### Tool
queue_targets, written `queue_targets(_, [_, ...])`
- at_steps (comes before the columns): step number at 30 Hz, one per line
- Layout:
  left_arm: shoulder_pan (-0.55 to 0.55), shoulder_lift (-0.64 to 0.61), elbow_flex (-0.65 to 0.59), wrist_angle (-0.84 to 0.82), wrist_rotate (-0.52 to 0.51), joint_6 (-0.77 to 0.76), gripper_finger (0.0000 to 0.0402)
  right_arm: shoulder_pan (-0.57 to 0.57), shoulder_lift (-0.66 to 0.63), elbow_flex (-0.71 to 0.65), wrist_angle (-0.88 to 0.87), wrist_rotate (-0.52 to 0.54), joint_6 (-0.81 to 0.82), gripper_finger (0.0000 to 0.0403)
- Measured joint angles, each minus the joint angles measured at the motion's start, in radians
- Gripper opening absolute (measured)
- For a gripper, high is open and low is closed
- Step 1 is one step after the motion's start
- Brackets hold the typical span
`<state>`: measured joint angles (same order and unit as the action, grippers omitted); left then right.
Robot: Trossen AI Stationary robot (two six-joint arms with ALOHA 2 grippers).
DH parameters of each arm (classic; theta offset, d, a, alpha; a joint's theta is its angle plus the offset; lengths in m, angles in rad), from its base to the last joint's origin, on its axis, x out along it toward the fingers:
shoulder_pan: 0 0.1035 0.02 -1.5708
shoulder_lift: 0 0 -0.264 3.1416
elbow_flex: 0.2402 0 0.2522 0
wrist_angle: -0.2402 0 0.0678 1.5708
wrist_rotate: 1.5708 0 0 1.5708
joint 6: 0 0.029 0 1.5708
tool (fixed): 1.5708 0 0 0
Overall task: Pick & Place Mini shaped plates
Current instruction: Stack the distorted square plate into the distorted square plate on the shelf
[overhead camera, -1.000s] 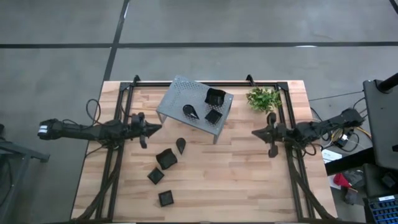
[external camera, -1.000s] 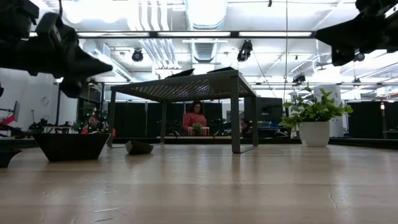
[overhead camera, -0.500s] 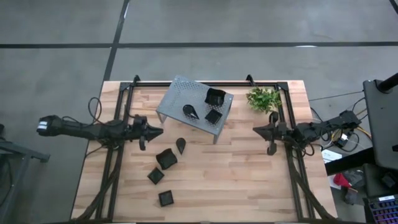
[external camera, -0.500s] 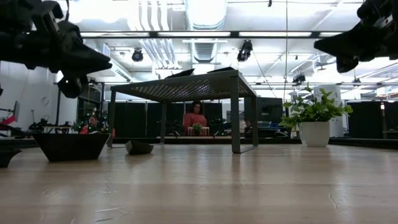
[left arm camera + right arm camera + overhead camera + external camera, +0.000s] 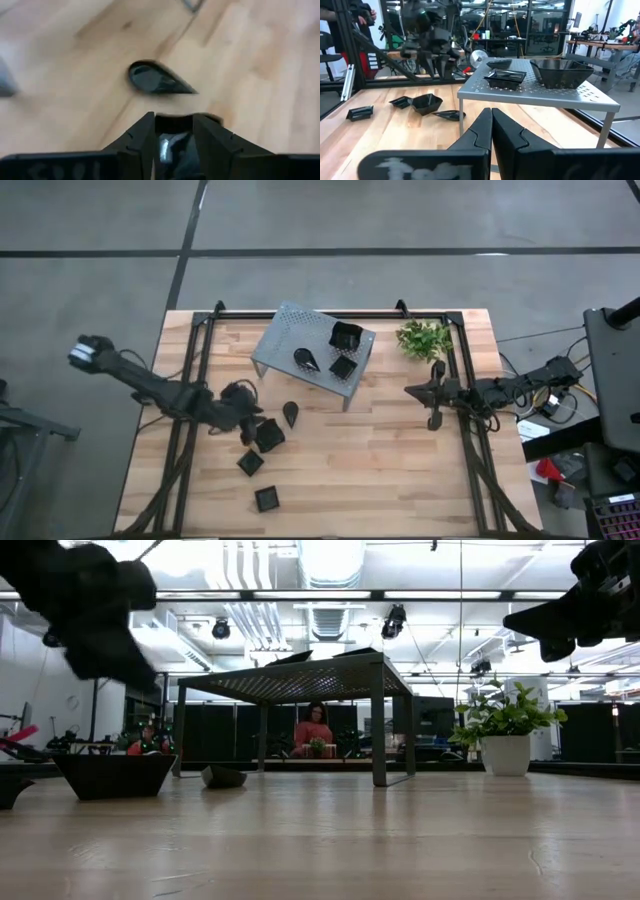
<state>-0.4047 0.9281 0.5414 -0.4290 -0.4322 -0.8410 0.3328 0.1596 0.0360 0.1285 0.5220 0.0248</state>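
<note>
Several small black mini shaped plates lie on the wooden table: a teardrop one (image 5: 291, 413) (image 5: 157, 80) and square ones (image 5: 268, 437) (image 5: 250, 463) (image 5: 266, 499). Three more rest on the grey perforated shelf (image 5: 290, 330): a deep square one (image 5: 346, 335), a teardrop (image 5: 307, 358) and a flat square (image 5: 342, 367). My left gripper (image 5: 252, 423) (image 5: 173, 117) is open and tipped down just over the nearest square plate (image 5: 175, 142), which shows in the gap between its fingers. My right gripper (image 5: 410, 392) (image 5: 491, 125) is shut and level at the table's right, holding nothing.
A small green plant (image 5: 423, 338) in a white pot (image 5: 506, 754) stands at the far right beside the shelf. Black frame rails (image 5: 190, 460) run along both table sides. Bare wood lies in the middle and near right of the table (image 5: 380, 470).
My left gripper has swung from beside the shelf's left end toward the table's near edge and a little right, and now stands over the square plates on the wood. It has tipped from about level to slanting down. The plates have not moved.
</note>
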Motion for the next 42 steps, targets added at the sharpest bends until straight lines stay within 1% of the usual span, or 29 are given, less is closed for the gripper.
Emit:
queue_targets(1, [-0.016,0.044,0.041,-0.048,-0.022,-0.028,0.0126,0.0,0.0,0.0,0.0,0.0,-0.001,0.0008])
queue_targets(2, [-0.03,0.088,0.081,-0.054,-0.034,-0.048,0.0126,0.0,-0.001,0.0,0.001,0.0,0.0,0.0008])
queue_targets(5, [-0.058,0.221,0.169,-0.091,-0.036,-0.084,0.0126,0.0,0.0,0.0,0.001,0.0,0.0,0.0008])
queue_targets(8, [-0.077,0.325,0.27,-0.074,-0.017,-0.086,0.0126,0.001,0.001,0.0,0.001,0.0,-0.001,0.0008])
queue_targets(10, [-0.08,0.384,0.32,-0.104,0.024,-0.087,0.0126,0.001,0.0,0.0,0.001,0.0,-0.002,0.0008])
queue_targets(13, [-0.089,0.467,0.371,-0.145,0.091,-0.072,0.0126,0.0,0.0,0.0,0.001,0.0,-0.001,0.0008])
queue_targets(18, [-0.116,0.559,0.394,-0.198,0.139,-0.069,0.0126,0.0,0.0,0.0,0.002,0.0,-0.002,0.0008])
queue_targets(24, [-0.138,0.607,0.397,-0.182,0.147,-0.102,0.0126,0.0,0.001,0.0,0.002,0.0,0.0,0.0008])
queue_targets(36, [-0.138,0.647,0.394,-0.178,0.154,-0.109,0.0125,0.0,0.001,0.0,0.002,0.0,0.0,0.0008])
queue_targets(39, [-0.136,0.653,0.393,-0.177,0.152,-0.11,0.0115,0.0,0.001,0.0,0.002,0.0,-0.001,0.0008])
queue_targets(42, [-0.135,0.663,0.393,-0.179,0.151,-0.107,0.0096,0.0,0.001,0.0,0.002,0.0,0.0,0.0008])
